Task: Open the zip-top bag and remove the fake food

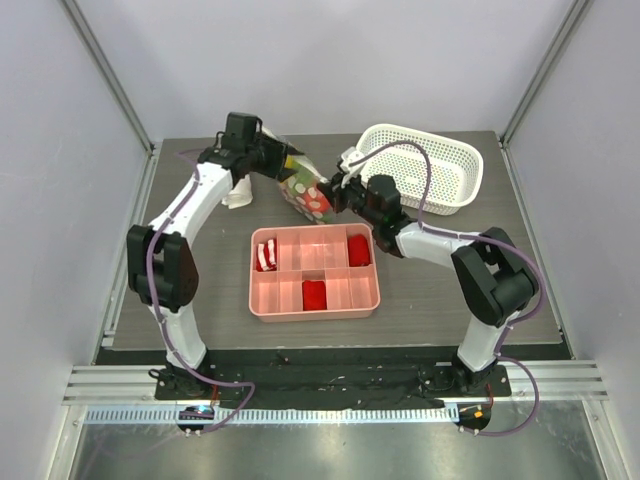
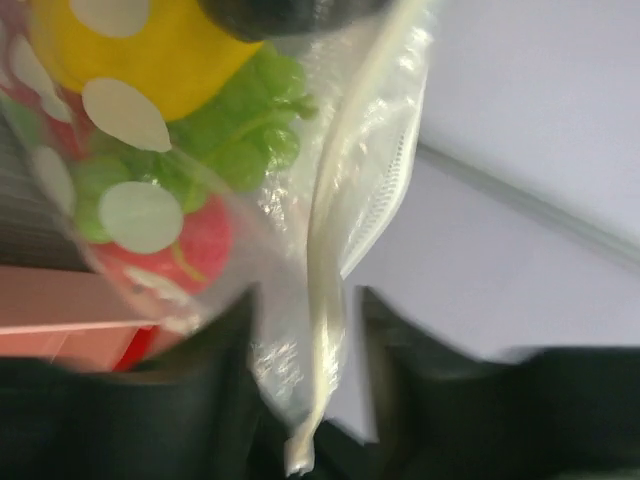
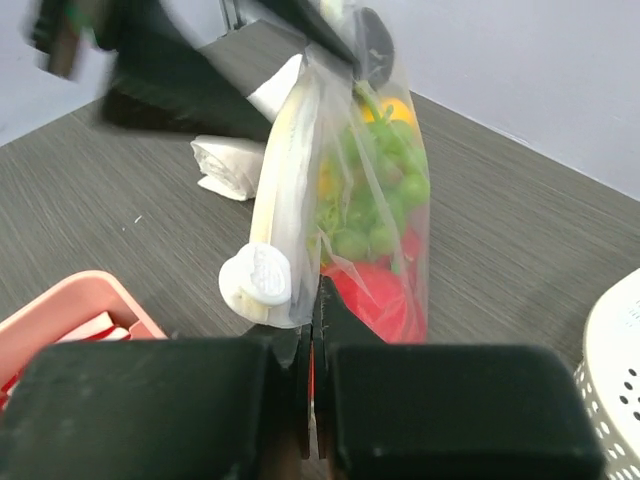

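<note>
Zip-top bag off the surface, above the far-middle of the table, strung between both grippers. Film clear, thin, crinkled and glossy, printed with white dots; a pale ribbed zip strip runs along one edge. Fake food inside, smooth shiny plastic: a knobbly green cluster, a yellow rounded piece, a red round piece lowest in the right wrist view. Dark item at the bag's top is cut off by the frame, unidentified. Right gripper: black block fingers pressed together, pinching the bag's edge beside the zip strip. Left gripper: fingers part-way apart, the zip edge running between them; whether a pad touches the film, can't tell, as the view is blurred. Table top dark, wood-grained. Pink tray mid-table, rigid plastic, divided; a red-and-white striped piece in its far-left compartment, a red block far-right, another red block in a near-middle one. White basket, perforated plastic, at the far-right corner; interior hard to read. White cloth, soft and bunched, lies near the far-left, partly under the left arm.
</note>
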